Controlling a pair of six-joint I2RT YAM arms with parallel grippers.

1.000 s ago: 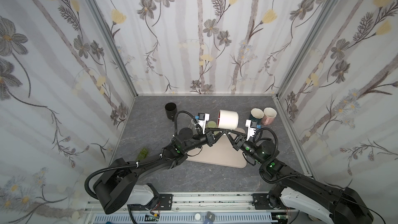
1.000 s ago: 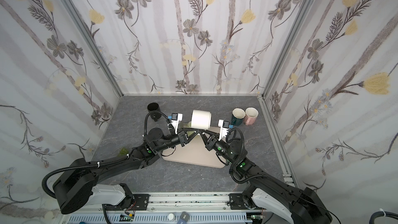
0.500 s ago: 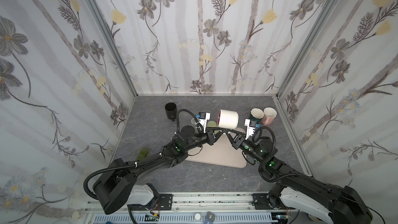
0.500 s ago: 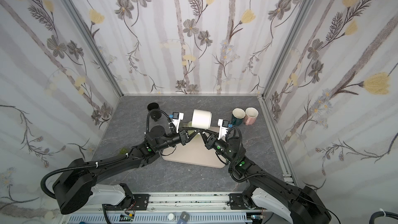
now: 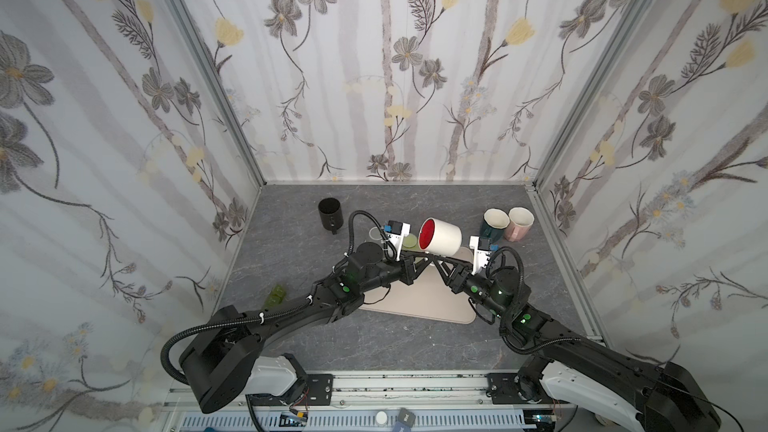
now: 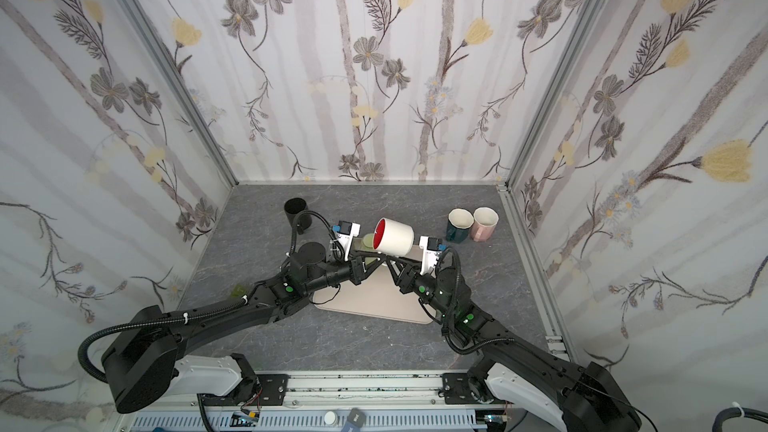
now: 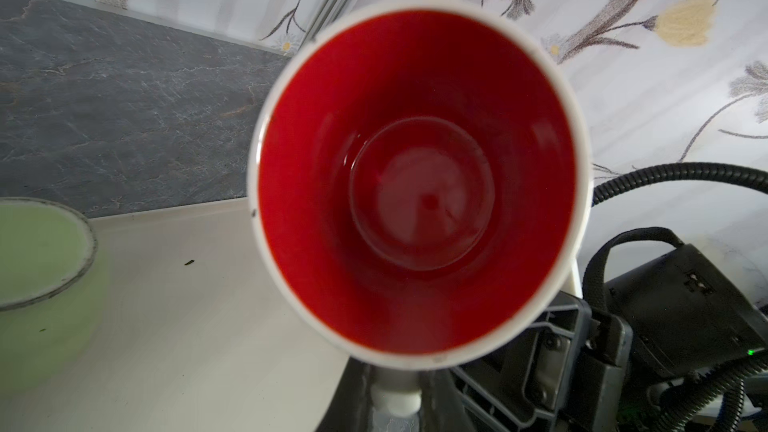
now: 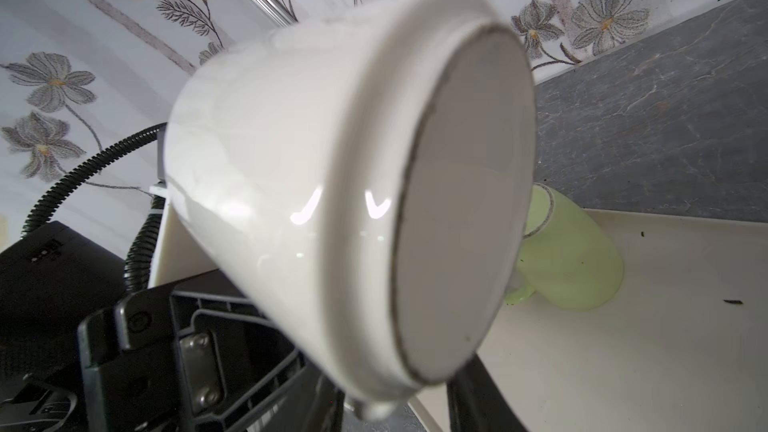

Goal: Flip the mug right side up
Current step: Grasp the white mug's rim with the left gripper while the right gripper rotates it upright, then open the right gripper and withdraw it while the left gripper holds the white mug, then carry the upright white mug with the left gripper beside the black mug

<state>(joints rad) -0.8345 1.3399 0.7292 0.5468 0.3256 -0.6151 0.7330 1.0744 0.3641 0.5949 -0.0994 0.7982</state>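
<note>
A beige tray (image 5: pixel 415 303) lies on the grey marbled desk (image 5: pixel 291 243). A pale green mug (image 8: pixel 575 251) stands base up on the tray's far part. A black cup (image 5: pixel 330 214) stands upright toward the back left. At the back right, a teal mug (image 5: pixel 493 224) and a pink mug (image 5: pixel 519 224) stand upright, side by side. A small green object (image 5: pixel 276 295) lies near the left wall.

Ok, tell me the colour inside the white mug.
Red inside the white mug, clearest in the left wrist view.
</note>
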